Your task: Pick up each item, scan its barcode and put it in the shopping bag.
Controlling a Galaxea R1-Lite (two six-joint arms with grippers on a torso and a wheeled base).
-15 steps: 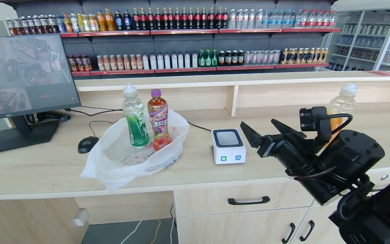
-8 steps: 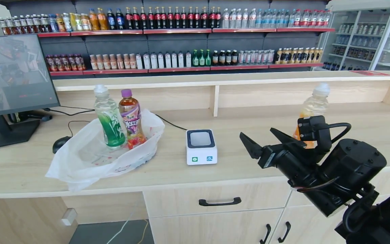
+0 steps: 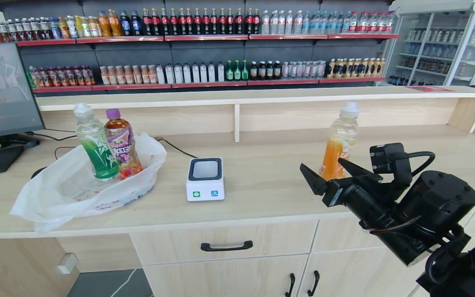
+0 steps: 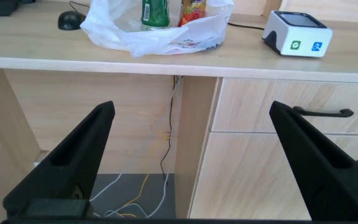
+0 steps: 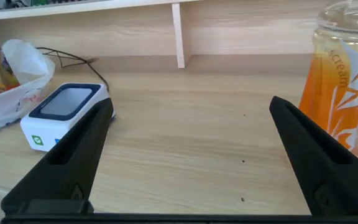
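To the right of the scanner (image 3: 205, 179), over the front edge of the counter (image 3: 262, 185): right gripper (image 3: 321, 163), jaws spread wide and empty, aimed at the orange bottle (image 3: 338, 140). This bottle stands upright on the counter just beyond the fingertips, not yet between them, and well apart from the scanner. Left gripper (image 4: 191, 106): jaws likewise wide and empty, held below counter level, lower than the scanner and somewhat to its left, facing the cabinet fronts (image 4: 272, 155). Left of the scanner: bag (image 3: 56, 189), open, with a green bottle (image 3: 95, 144) and a purple-capped bottle (image 3: 121, 142) upright in it, side by side. Progress, as judged: two items bagged, one left. The orange bottle remains to be grasped, brought to the scanner, scanned and set in the bag.
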